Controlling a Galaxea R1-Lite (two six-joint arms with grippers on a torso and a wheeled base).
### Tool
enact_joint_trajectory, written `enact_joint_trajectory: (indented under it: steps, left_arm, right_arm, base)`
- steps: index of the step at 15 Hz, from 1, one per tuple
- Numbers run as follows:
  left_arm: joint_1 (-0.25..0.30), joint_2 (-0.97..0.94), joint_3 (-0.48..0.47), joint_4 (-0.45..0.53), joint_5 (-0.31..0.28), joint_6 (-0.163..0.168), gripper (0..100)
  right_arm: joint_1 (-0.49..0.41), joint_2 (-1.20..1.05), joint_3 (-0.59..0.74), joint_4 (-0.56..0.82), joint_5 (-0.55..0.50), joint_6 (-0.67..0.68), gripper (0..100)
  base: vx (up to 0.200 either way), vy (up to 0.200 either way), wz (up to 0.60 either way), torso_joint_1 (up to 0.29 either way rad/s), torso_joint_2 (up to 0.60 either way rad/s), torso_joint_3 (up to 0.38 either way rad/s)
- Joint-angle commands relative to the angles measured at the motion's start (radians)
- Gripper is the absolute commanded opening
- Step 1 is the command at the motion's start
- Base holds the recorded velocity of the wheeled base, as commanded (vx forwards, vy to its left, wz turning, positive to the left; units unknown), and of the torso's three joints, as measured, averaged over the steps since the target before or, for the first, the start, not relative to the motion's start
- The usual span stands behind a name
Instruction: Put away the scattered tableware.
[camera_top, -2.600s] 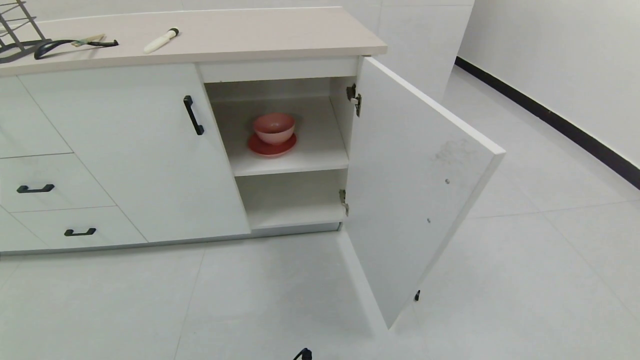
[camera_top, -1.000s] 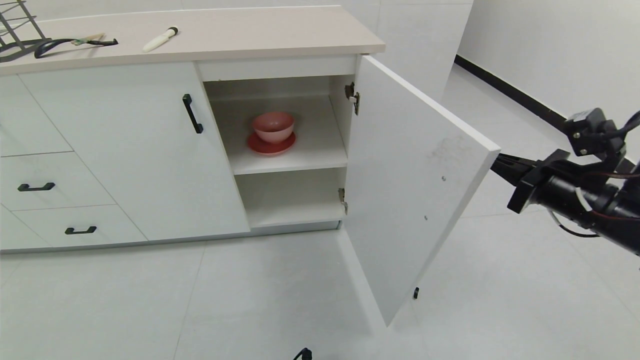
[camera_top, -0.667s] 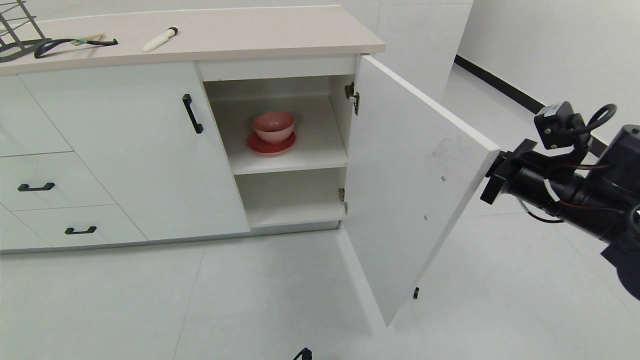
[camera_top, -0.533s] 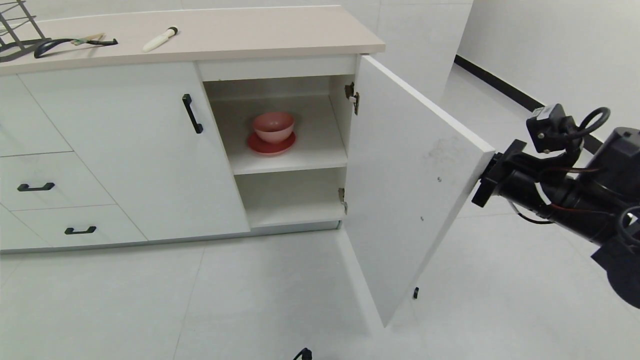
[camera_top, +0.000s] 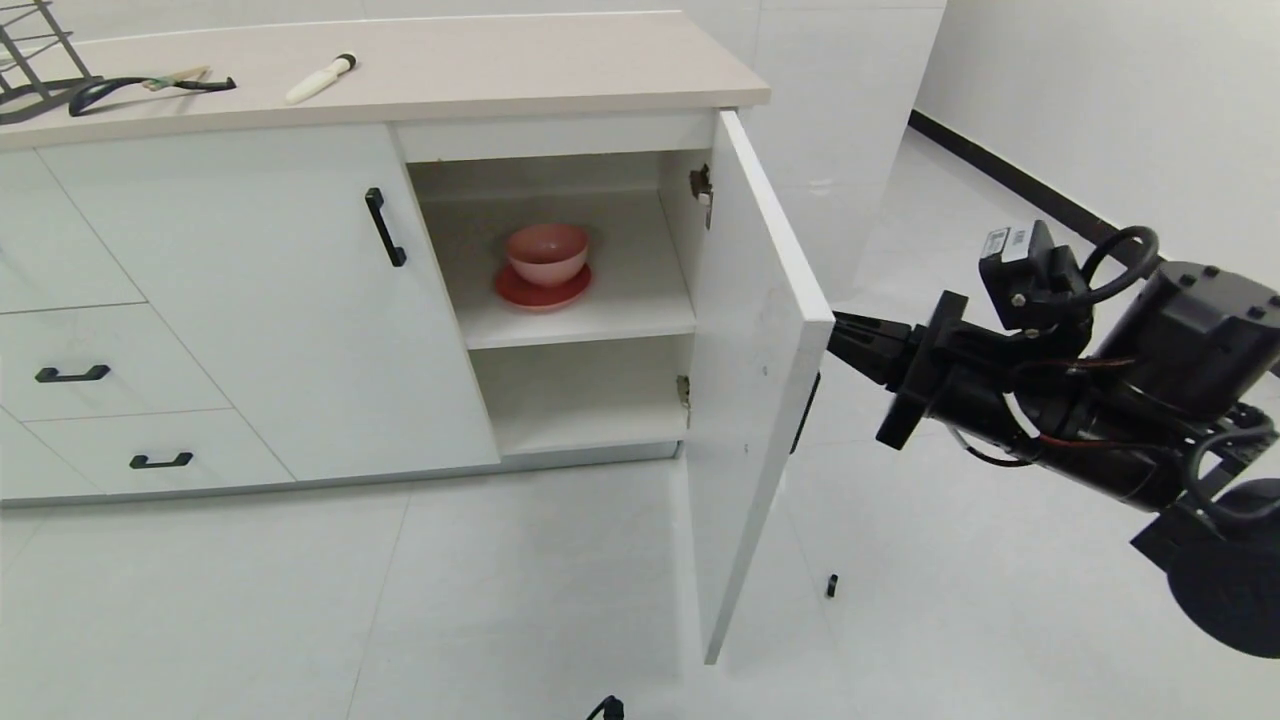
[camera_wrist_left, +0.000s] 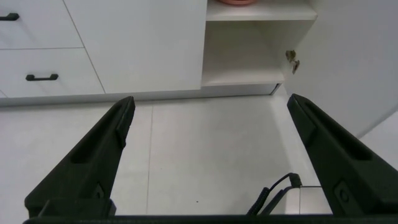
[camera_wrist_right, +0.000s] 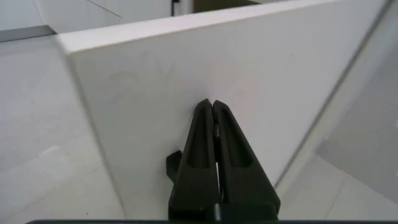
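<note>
A pink bowl (camera_top: 547, 253) sits on a red plate (camera_top: 541, 291) on the upper shelf of the white cabinet. The cabinet door (camera_top: 748, 380) stands partly open, edge-on to me. My right gripper (camera_top: 838, 338) is shut, and its fingertips (camera_wrist_right: 213, 107) press against the door's outer face near the free edge. My left gripper (camera_wrist_left: 210, 103) hangs open and holds nothing, low over the floor, facing the cabinet's lower shelf (camera_wrist_left: 242, 78). On the countertop lie a white-handled knife (camera_top: 320, 79) and a black utensil (camera_top: 140, 88).
A wire rack (camera_top: 30, 50) stands at the counter's far left. The neighbouring door with a black handle (camera_top: 385, 228) is shut, and so are the drawers (camera_top: 70, 375). A small black stop (camera_top: 831, 585) sits on the floor. A wall runs along the right.
My right arm came in from the right and met the door's outer face. The door has since swung well inward toward the cabinet.
</note>
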Motion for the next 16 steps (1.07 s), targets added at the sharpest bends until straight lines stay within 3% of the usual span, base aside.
enact_joint_trajectory:
  steps: [1,12,16]
  left_arm:
    - [0.001,0.001,0.0,-0.001,0.0,-0.002,100]
    - [0.0,0.001,0.0,-0.001,0.003,-0.005,100]
    - [0.0,0.001,0.0,-0.001,0.003,-0.005,100]
  right_arm:
    - [0.064,0.044,-0.04,0.001,-0.001,0.002,0]
    - [0.177,0.377,-0.423,-0.036,-0.001,0.008,0]
    - [0.174,0.535,-0.655,-0.052,0.002,0.009,0]
  base:
    - [0.0,0.0,0.0,0.0,0.0,0.0]
    - [0.0,0.0,0.0,0.0,0.0,0.0]
    - [0.0,0.0,0.0,0.0,0.0,0.0]
